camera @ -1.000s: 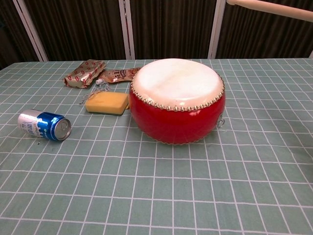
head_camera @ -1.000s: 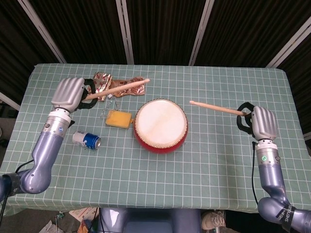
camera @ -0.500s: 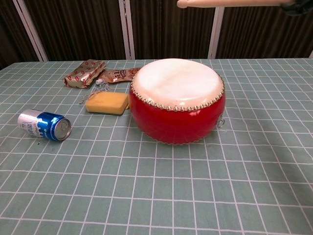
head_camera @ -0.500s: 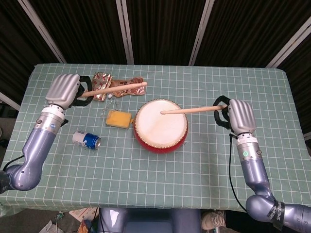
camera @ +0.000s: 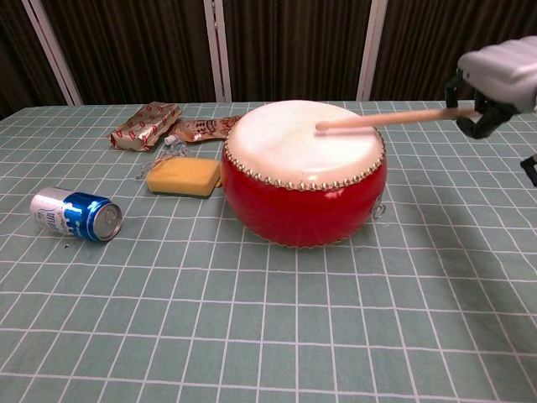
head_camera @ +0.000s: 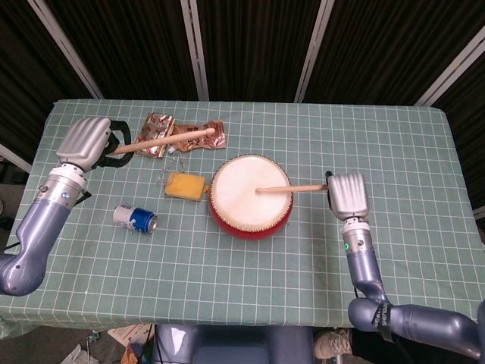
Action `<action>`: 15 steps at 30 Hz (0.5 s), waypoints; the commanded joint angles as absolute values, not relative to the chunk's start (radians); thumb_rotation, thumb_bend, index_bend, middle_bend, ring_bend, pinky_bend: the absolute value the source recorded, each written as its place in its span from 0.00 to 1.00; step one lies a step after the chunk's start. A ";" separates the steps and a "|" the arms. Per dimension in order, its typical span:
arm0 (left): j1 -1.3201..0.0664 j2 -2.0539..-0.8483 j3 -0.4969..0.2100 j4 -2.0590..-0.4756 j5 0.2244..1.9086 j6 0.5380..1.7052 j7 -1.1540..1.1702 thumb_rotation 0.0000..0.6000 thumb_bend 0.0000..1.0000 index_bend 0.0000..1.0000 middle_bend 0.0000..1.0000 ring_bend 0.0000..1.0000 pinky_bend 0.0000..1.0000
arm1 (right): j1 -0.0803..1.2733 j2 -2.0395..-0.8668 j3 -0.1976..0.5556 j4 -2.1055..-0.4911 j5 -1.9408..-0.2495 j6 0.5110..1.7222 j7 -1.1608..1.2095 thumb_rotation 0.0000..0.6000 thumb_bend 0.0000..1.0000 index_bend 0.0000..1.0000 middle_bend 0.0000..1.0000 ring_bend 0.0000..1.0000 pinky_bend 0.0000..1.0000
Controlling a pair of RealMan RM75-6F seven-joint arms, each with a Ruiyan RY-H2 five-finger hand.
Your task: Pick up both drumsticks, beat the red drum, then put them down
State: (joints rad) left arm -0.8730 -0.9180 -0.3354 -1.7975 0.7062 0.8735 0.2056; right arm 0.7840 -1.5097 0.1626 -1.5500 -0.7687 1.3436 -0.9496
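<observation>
Green checked cloth covers your table under dark slatted walls. Your right hand grips one drumstick, its tip lying on the white skin of the red drum at frame centre. At upper left, your left hand holds the other drumstick over the foil wrappers. Beside the drum sits a yellow sponge; a blue can lies lower left.
</observation>
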 commanded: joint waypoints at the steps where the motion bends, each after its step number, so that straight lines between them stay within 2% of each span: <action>1: -0.868 -0.920 -0.328 -1.785 0.715 0.864 0.195 1.00 0.56 0.75 1.00 1.00 1.00 | 0.808 -1.638 0.098 -1.401 -0.802 1.409 -1.052 1.00 0.67 0.96 1.00 1.00 1.00; 5: -0.868 -0.923 -0.323 -1.785 0.723 0.864 0.190 1.00 0.56 0.75 1.00 1.00 1.00 | 0.786 -1.592 0.186 -1.462 -0.793 1.430 -0.959 1.00 0.67 0.96 1.00 1.00 1.00; 11: -0.885 -0.925 -0.325 -1.825 0.719 0.887 0.217 1.00 0.56 0.75 1.00 1.00 1.00 | 0.723 -1.430 0.307 -1.657 -0.801 1.467 -0.798 1.00 0.67 0.96 1.00 1.00 1.00; 15: -0.909 -0.936 -0.324 -1.865 0.697 0.919 0.265 1.00 0.56 0.75 1.00 1.00 1.00 | 0.654 -1.320 0.343 -1.779 -0.821 1.474 -0.670 1.00 0.67 0.96 1.00 1.00 1.00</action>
State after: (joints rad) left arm -0.8971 -0.9299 -0.3245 -1.8484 0.7087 0.9050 0.2458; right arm 0.7127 -1.4025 0.2946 -1.6887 -0.8039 1.4551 -0.7621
